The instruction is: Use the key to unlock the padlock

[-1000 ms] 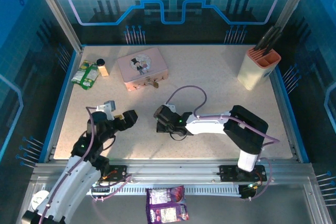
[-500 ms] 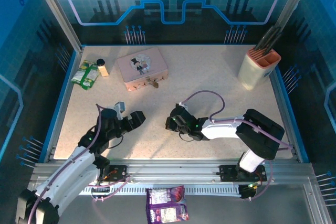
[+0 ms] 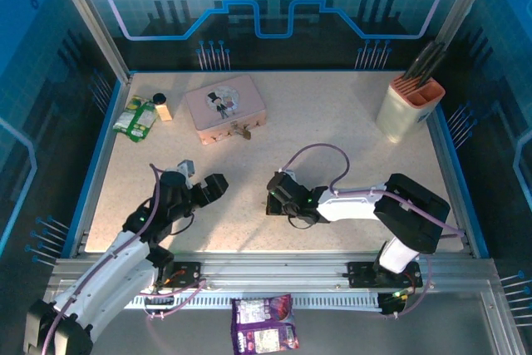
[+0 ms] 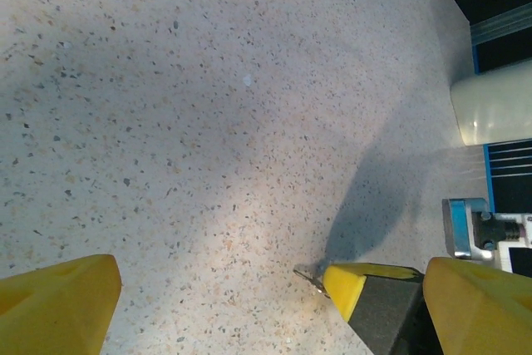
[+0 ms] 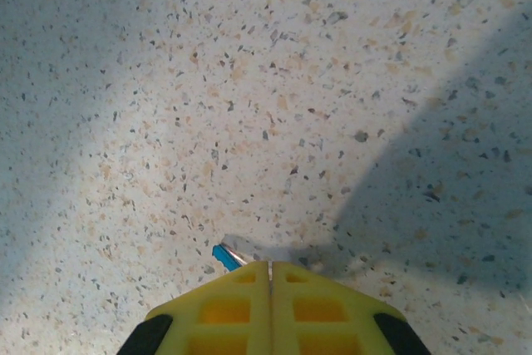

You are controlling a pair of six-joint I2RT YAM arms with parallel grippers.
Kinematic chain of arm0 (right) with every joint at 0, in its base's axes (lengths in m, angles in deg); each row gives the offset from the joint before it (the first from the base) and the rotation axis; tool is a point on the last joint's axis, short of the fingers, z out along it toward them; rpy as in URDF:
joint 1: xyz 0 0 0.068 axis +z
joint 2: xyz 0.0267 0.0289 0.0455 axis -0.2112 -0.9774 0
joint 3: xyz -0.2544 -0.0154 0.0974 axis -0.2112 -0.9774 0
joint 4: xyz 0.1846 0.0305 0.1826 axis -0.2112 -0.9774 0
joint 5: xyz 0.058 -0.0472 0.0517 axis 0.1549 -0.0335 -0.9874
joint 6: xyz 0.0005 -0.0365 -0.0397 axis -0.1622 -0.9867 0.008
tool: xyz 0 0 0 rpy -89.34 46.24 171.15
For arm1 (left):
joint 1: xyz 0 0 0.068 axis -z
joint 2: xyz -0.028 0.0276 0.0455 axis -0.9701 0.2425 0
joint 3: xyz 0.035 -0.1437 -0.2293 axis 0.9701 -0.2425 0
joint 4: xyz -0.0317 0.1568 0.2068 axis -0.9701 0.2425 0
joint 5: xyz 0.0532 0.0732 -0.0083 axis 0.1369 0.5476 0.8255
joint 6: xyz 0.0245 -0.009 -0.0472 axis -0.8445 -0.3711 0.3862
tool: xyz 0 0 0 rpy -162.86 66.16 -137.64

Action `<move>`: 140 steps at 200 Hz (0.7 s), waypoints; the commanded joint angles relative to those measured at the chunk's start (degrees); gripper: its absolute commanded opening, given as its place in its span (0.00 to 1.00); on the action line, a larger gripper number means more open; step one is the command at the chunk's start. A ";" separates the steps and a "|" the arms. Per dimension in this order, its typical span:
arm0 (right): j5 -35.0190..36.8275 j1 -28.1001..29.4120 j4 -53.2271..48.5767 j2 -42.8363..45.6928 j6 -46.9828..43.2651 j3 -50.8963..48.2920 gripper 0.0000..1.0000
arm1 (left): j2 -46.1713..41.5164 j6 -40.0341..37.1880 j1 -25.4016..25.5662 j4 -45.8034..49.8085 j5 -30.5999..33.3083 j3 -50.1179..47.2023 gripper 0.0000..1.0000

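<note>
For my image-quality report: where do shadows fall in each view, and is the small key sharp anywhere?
Top external view: soft shadows on the table around the arms, fine detail lost. Left wrist view: a soft grey band crosses the table, a darker shadow beside the right tool. Right wrist view: shadow darkens the right side; the key tip is sharp at the shut tool.

Black-and-white left arm point(image 3: 125, 247) angles from its 7 o'clock base toward centre. Yellow-fingered left claw point(image 3: 214, 186) is spread wide, low over the speckled surface point(image 3: 349, 130). Black-and-white right arm point(image 3: 366, 201) is folded, forearm pointing 9 o'clock. Yellow-fingered right claw point(image 3: 272, 198) has its fingers pressed together, pinching the thin silver-grey metal key point(image 5: 235, 254).
</note>
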 commanded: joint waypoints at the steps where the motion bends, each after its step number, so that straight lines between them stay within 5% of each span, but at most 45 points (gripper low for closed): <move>1: 2.42 1.25 -5.38 -0.74 -2.88 3.55 0.05 | 0.33 -2.20 0.35 1.63 2.12 1.83 0.96; 140: 4.59 3.27 -11.97 -2.89 -2.22 6.57 0.24 | -0.18 -5.39 0.26 2.69 4.19 1.61 0.99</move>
